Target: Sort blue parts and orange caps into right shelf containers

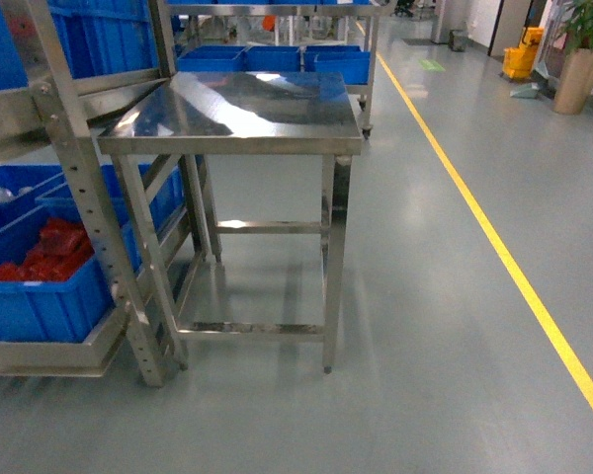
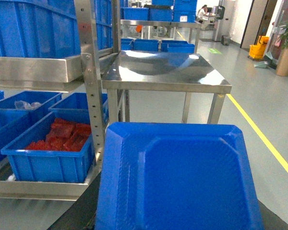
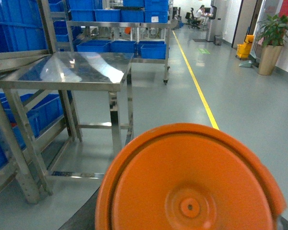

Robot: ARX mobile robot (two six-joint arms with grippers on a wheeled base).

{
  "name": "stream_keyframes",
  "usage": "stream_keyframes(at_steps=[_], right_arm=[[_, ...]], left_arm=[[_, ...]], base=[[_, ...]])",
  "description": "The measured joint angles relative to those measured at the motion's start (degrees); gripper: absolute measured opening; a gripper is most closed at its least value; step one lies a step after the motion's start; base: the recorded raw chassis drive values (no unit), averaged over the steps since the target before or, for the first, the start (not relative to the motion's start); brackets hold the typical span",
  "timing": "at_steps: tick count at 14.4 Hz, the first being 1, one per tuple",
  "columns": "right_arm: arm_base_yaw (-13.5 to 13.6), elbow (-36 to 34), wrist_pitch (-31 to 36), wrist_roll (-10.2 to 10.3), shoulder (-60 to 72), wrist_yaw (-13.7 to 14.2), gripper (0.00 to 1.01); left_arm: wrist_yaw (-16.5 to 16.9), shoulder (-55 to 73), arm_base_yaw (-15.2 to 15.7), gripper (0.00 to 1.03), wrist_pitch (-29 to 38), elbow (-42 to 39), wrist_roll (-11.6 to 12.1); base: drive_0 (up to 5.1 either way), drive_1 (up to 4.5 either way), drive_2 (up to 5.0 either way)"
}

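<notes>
Flat blue plastic part [image 2: 177, 177] and round orange cap [image 3: 189, 184] fill the wrist views; each gripper is partly open, most likely holding its piece; either piece may strike the stainless-steel bench [image 1: 247, 114] in transit.

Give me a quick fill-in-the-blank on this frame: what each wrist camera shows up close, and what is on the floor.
1. The large round cap filling the right wrist view is ____.
2. The moulded plastic part filling the left wrist view is ____.
3. The crate on the shelf's lowest tier holds ____ pieces.
4. The floor line is ____.

Missing words: orange; blue; red; yellow
</notes>
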Motion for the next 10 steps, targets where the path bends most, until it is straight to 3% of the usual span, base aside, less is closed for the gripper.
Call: stream_keyframes(at_steps=[7,10], right_arm=[[0.0,0.0,0.0,0.0,0.0,0.0,0.44],[0.0,0.0,0.3,0.0,0.0,0.0,0.44]], left_arm=[[0.1,0.0,0.0,0.42,0.0,0.0,0.0],[0.0,0.0,0.0,0.42,0.3,0.0,0.0]], base=[[0.0,4.34,-4.3],[0.0,0.0,0.0]])
